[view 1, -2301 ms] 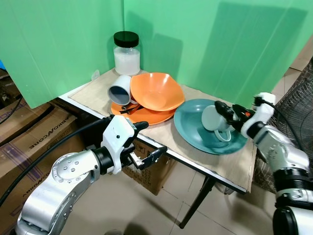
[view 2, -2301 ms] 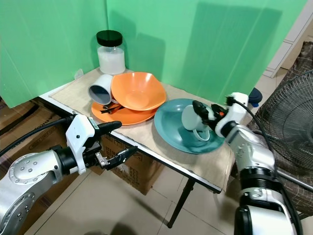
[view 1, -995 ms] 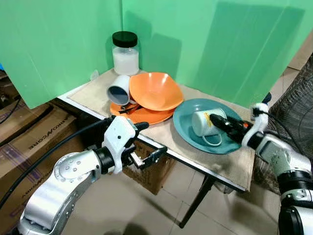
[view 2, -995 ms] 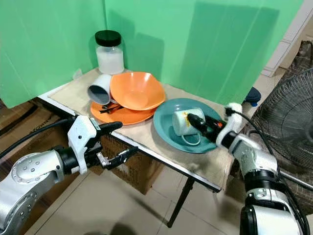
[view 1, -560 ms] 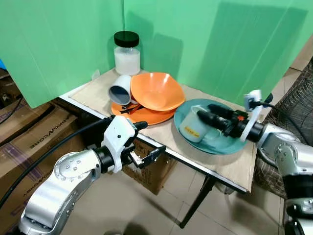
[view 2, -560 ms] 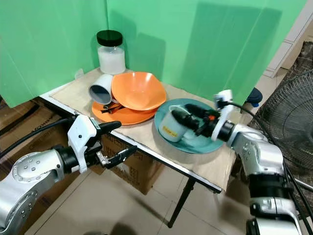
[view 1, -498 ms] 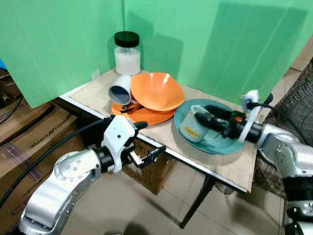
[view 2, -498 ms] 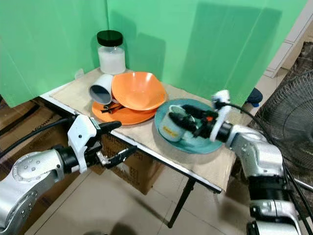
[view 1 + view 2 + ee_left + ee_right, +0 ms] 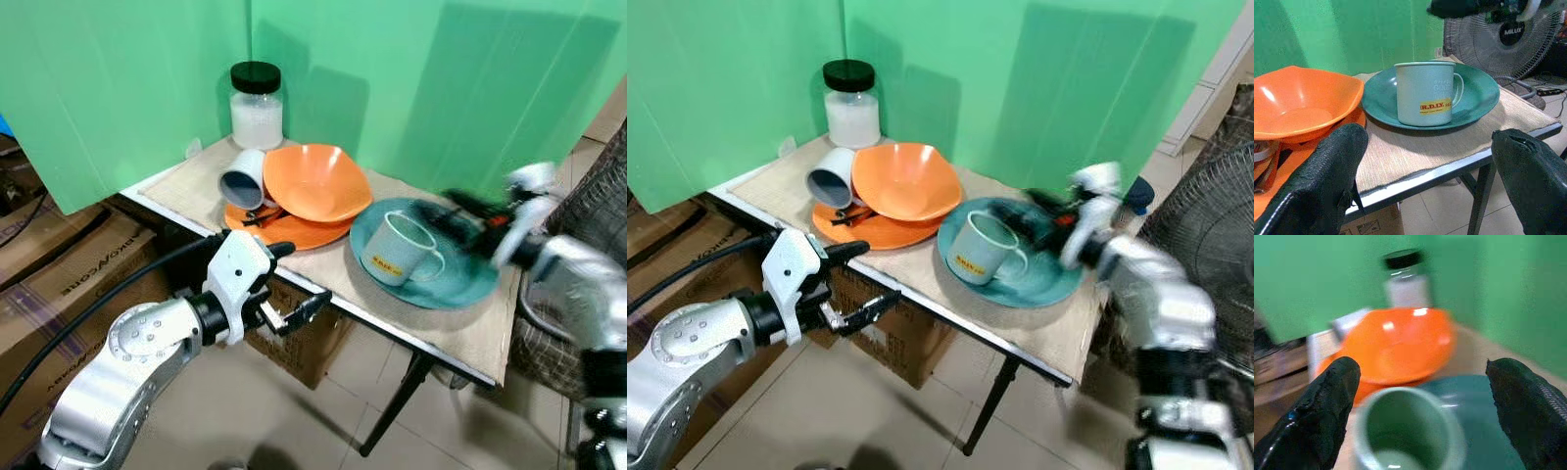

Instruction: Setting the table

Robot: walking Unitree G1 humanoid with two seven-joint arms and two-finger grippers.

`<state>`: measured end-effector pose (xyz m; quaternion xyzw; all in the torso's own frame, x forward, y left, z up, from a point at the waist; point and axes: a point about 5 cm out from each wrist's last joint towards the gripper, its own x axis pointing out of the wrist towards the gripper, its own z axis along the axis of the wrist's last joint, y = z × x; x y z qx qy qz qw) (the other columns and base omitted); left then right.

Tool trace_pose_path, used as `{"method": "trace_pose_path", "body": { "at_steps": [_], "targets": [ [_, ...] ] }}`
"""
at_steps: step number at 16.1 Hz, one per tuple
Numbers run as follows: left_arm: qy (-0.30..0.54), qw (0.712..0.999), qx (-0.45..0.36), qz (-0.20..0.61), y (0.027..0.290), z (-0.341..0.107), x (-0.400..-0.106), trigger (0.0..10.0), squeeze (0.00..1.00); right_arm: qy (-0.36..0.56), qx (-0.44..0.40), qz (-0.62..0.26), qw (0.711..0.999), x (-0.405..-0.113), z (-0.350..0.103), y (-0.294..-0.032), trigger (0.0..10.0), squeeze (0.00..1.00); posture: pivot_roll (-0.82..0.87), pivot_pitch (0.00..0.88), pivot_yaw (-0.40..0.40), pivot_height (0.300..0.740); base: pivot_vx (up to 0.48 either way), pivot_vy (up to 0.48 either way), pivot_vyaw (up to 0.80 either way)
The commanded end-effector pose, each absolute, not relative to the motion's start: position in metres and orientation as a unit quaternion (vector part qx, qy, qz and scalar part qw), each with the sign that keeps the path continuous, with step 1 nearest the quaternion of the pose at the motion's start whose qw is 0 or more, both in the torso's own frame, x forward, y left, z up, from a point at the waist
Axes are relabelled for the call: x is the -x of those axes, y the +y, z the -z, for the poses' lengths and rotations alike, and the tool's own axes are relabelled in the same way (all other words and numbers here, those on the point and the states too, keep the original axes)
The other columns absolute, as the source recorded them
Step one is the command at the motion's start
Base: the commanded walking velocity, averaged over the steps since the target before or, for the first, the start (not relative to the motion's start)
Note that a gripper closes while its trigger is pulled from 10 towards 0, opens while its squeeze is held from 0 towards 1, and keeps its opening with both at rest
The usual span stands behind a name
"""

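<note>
I am keeping my left hand (image 9: pixel 284 284) low in front of the table (image 9: pixel 460 338) edge, fingers spread wide and holding nothing. Beyond it the pale green mug (image 9: pixel 397 249) is standing upright on the teal plate (image 9: pixel 446 286), so that place looks done. My right hand (image 9: pixel 1420 396) is hovering just above and behind the mug, fingers parted wide and empty, blurred in the head views. Farther off, a grey cup (image 9: pixel 241 178) is lying tipped against the orange bowl (image 9: pixel 313 182) on the orange plate (image 9: pixel 294 233); those I judge still unsorted. A black-lidded jar (image 9: pixel 256 105) is standing farthest.
</note>
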<state>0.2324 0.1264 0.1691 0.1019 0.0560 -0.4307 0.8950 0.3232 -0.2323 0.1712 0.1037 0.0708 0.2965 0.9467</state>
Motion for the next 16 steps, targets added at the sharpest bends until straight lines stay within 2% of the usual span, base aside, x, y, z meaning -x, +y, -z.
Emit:
{"method": "trace_pose_path", "body": {
  "at_steps": [1,2,3,4,5,9,12,16],
  "targets": [
    [0.054,0.893,-0.102,0.436,0.124,-0.169,-0.233,10.0,0.0,0.08,-0.104,-0.281,0.951,-0.319,-0.163,-0.251,10.0,0.0,0.09,0.0,-0.077,0.74,0.0,0.0,0.0],
    [0.054,0.892,-0.102,0.437,0.124,-0.169,-0.233,10.0,0.0,0.089,-0.105,-0.285,0.949,-0.316,-0.159,-0.253,10.0,0.0,0.09,0.0,-0.076,0.74,0.0,0.0,0.0],
    [0.052,0.891,-0.101,0.44,0.123,-0.17,-0.234,10.0,0.0,0.117,-0.111,-0.297,0.941,-0.308,-0.144,-0.259,10.0,0.11,0.09,0.0,-0.076,0.74,0.0,0.0,0.0],
    [0.051,0.89,-0.099,0.442,0.122,-0.17,-0.234,10.0,0.0,0.135,-0.109,-0.295,0.94,-0.304,-0.134,-0.262,10.0,0.09,0.09,0.0,-0.075,0.74,0.0,0.0,0.0],
    [0.05,0.889,-0.097,0.445,0.121,-0.17,-0.234,10.0,0.0,0.143,-0.112,-0.292,0.939,-0.302,-0.127,-0.264,10.0,0.0,0.09,0.0,-0.075,0.74,0.0,0.0,0.0],
    [0.054,0.884,-0.09,0.456,0.118,-0.169,-0.231,10.0,0.0,0.17,-0.11,-0.259,0.945,-0.302,-0.101,-0.264,10.0,0.0,0.09,0.0,-0.071,0.74,0.0,0.0,0.0],
    [0.053,0.884,-0.091,0.456,0.119,-0.17,-0.232,10.0,0.0,0.161,-0.07,-0.223,0.959,-0.313,-0.092,-0.255,10.0,0.0,0.09,0.0,-0.07,0.74,0.0,0.0,0.0],
    [0.054,0.884,-0.092,0.455,0.119,-0.17,-0.232,10.0,0.0,0.142,-0.098,-0.251,0.952,-0.317,-0.089,-0.244,10.0,0.0,0.1,0.0,-0.072,0.74,0.0,0.0,0.0]
  ]
}}
